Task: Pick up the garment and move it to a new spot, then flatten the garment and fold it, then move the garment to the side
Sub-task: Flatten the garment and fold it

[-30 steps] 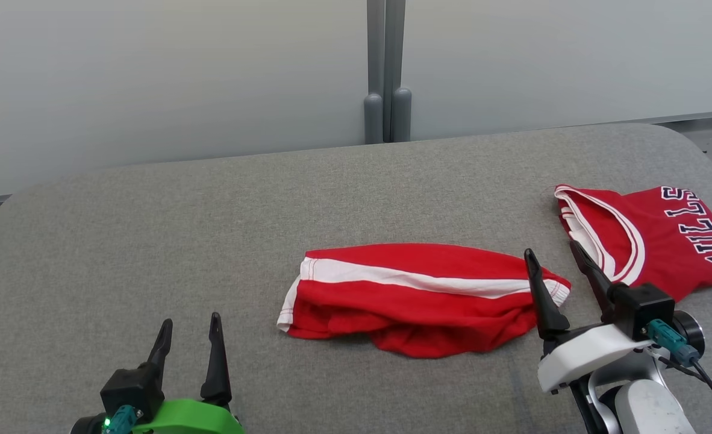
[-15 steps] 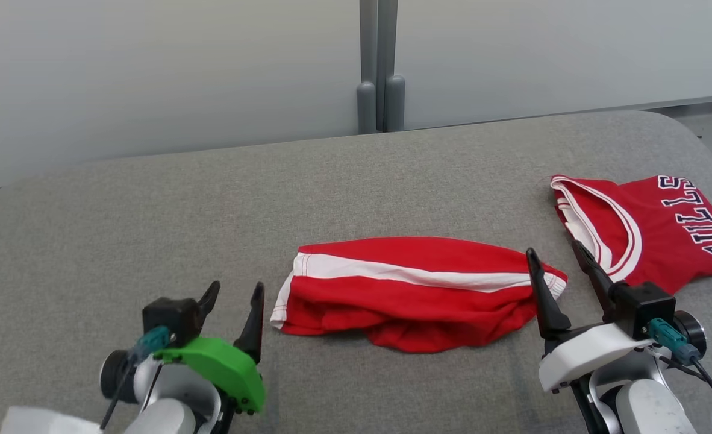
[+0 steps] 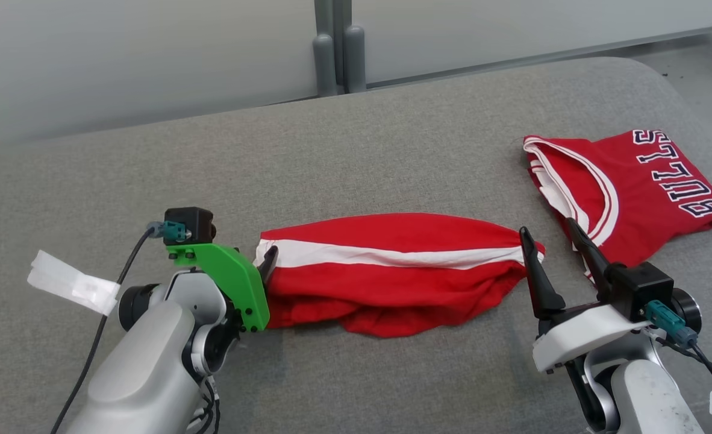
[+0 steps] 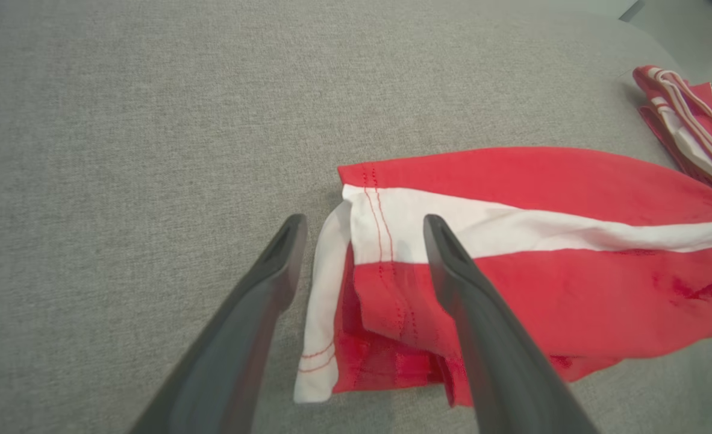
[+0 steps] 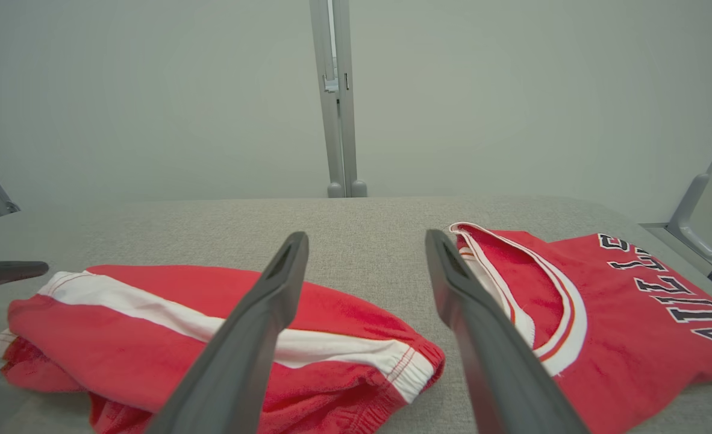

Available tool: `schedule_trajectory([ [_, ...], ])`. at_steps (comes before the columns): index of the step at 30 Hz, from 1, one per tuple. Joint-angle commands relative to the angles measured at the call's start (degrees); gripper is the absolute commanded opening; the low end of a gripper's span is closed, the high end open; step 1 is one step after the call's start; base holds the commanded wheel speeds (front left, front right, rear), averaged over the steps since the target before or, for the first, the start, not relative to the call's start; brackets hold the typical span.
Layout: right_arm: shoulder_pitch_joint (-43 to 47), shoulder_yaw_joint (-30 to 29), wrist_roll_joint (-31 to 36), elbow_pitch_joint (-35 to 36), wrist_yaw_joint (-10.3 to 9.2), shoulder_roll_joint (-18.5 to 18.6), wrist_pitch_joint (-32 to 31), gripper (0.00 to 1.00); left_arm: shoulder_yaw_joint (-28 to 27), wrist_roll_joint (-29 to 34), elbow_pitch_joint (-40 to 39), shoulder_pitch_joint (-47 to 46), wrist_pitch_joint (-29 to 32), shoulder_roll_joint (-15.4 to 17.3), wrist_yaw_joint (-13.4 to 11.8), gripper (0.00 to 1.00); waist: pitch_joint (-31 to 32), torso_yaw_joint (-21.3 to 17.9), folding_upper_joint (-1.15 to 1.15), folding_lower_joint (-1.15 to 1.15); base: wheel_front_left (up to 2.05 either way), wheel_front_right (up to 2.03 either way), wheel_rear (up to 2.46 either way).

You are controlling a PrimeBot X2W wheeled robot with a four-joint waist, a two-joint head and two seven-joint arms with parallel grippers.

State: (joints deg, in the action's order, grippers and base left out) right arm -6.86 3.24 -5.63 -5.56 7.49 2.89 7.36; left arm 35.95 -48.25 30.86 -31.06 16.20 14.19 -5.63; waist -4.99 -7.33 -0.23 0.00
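Note:
The garment (image 3: 392,271) is a pair of red shorts with a white stripe, lying crumpled along the middle of the grey padded table (image 3: 151,181). My left gripper (image 4: 362,220) is open at its left end, one finger over the white hem (image 4: 380,223) and the other over bare table; nothing is gripped. In the head view the left gripper (image 3: 265,265) is mostly hidden behind its green mount. My right gripper (image 3: 546,228) stands open just off the shorts' right end, fingers nearly level, between the shorts (image 5: 151,325) and a red jersey.
A folded red "BULLS" jersey (image 3: 633,187) lies at the table's right side, close to the rounded right edge. A grey post (image 3: 335,45) and a pale wall stand behind the table. Bare grey surface stretches at the left and far side.
My left arm has swung forward and right, bringing its open fingers to the shorts' left hem. The head camera has tilted down and shifted. The right gripper has stayed open in place.

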Motion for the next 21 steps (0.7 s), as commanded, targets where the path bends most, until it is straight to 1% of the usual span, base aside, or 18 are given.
schedule_trajectory([
  [1,-0.7,-0.2,0.3,-0.2,0.0,0.1,0.4,1.0,0.0,-0.6,1.0,-1.3,0.6,-0.2,0.3,1.0,-1.8,-1.7,0.23,0.0,0.0,0.0,0.0],
  [5,-1.1,-0.2,0.4,-0.7,0.0,0.1,0.9,1.0,0.2,-0.8,3.6,-3.5,2.3,-0.3,0.9,1.0,-2.3,-2.3,0.23,0.0,0.0,0.0,0.0],
  [12,-1.3,-0.5,0.5,-1.2,0.0,0.1,1.3,1.0,0.6,-1.1,4.7,-5.1,3.4,-0.8,1.7,1.0,-2.4,-2.4,0.23,0.0,0.0,0.0,0.0],
  [18,-1.4,-0.3,0.2,-1.4,0.0,0.1,1.4,1.0,1.2,-0.7,4.9,-5.4,4.1,-0.6,1.5,1.0,-2.3,-2.4,0.23,0.0,0.0,0.0,0.0],
  [21,-1.4,-0.4,0.1,-1.5,0.0,0.1,1.4,1.0,1.7,-0.5,4.5,-5.3,4.8,-0.2,1.0,1.0,-2.2,-2.4,0.23,0.0,0.0,0.0,0.0],
])
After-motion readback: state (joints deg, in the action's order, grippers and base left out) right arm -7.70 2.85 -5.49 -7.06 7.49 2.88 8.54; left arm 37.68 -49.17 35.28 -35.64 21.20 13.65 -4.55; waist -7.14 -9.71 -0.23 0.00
